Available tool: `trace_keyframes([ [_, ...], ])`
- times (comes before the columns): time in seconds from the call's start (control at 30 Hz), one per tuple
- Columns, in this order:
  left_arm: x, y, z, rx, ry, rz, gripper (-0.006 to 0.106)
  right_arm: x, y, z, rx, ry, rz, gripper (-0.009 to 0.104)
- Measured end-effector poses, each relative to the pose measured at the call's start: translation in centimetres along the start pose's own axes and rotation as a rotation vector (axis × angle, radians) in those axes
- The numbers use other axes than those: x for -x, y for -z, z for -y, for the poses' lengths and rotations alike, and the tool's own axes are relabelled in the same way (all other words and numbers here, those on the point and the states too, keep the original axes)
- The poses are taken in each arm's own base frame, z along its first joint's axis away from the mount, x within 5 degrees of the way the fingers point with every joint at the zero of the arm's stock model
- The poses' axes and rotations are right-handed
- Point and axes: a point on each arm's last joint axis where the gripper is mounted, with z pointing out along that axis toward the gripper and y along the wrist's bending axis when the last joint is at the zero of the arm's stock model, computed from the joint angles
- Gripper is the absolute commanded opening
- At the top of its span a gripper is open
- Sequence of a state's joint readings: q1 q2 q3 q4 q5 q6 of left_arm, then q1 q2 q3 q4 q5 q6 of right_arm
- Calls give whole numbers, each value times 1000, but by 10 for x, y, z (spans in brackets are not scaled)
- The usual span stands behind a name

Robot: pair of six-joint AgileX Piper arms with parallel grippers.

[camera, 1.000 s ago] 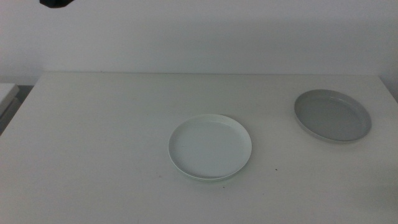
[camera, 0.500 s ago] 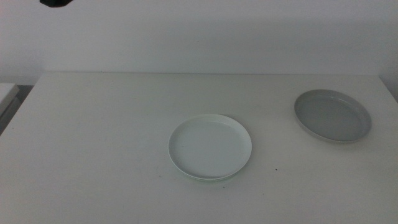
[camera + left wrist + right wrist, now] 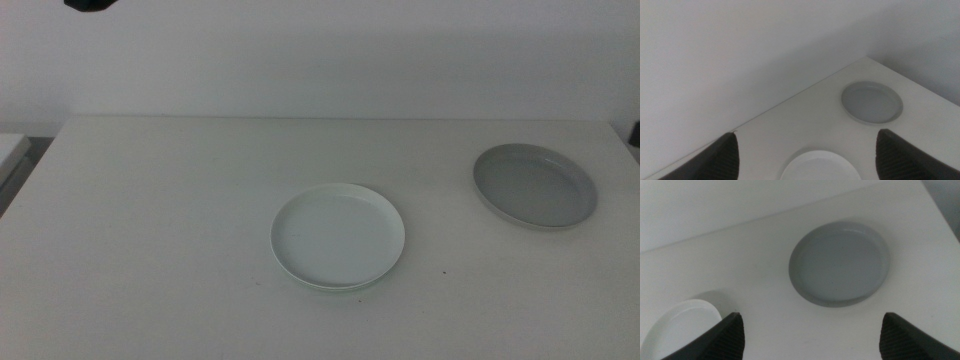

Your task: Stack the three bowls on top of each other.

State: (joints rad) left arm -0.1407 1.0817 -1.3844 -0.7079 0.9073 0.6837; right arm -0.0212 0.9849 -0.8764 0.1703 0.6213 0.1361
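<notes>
White bowl [image 3: 338, 237] mid-table, grey bowl [image 3: 535, 186] well apart.

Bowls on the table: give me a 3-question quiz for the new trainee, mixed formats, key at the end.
1. True or false: the grey bowl is stacked on the white bowl.
2. Multiple choice: how many bowls show separately in the middle view? A) one B) two C) three
3. Fill in: both wrist views show their gripper's jaws ____ and holding nothing: left gripper, right gripper.

Key:
1. False. The grey bowl sits alone toward the table's right side, apart from the white one at the centre.
2. B. Only the white and the grey one show; a faint greenish edge under the white rim may be a third, too slight to tell.
3. Open, set wide apart.
</notes>
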Motion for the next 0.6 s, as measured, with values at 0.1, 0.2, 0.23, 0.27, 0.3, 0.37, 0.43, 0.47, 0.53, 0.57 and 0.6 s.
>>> trace_keyframes([
  [0.1, 0, 0, 0, 0, 0, 0, 94, 20, -19, -5, -11, 7, -75, 93],
  [0.2, 0, 0, 0, 0, 0, 0, 94, 43, -47, -4, -35, 16, -147, 93],
  [0.23, 0, 0, 0, 0, 0, 0, 94, 51, -56, -1, -48, 11, -165, 93],
  [0.27, 0, 0, 0, 0, 0, 0, 94, 59, -62, 1, -55, 3, -170, 93],
  [0.3, 0, 0, 0, 0, 0, 0, 94, 66, -71, 7, -73, -9, -188, 93],
  [0.37, 0, 0, 0, 0, 0, 0, 94, 79, -87, 21, -105, -40, -209, 93],
  [0.43, 0, 0, 0, 0, 0, 0, 94, 91, -102, 34, -132, -63, -216, 93],
  [0.47, 0, 0, 0, 0, 0, 0, 94, 96, -108, 39, -141, -67, -217, 93],
  [0.53, 0, 0, 0, 0, 0, 0, 94, 106, -125, 49, -157, -68, -239, 93],
  [0.57, 0, 0, 0, 1, 0, 2, 94, 111, -130, 51, -157, -61, -250, 93],
  [0.6, 0, 0, 0, 1, 0, 2, 94, 115, -158, 59, -159, -32, -330, 93],
])
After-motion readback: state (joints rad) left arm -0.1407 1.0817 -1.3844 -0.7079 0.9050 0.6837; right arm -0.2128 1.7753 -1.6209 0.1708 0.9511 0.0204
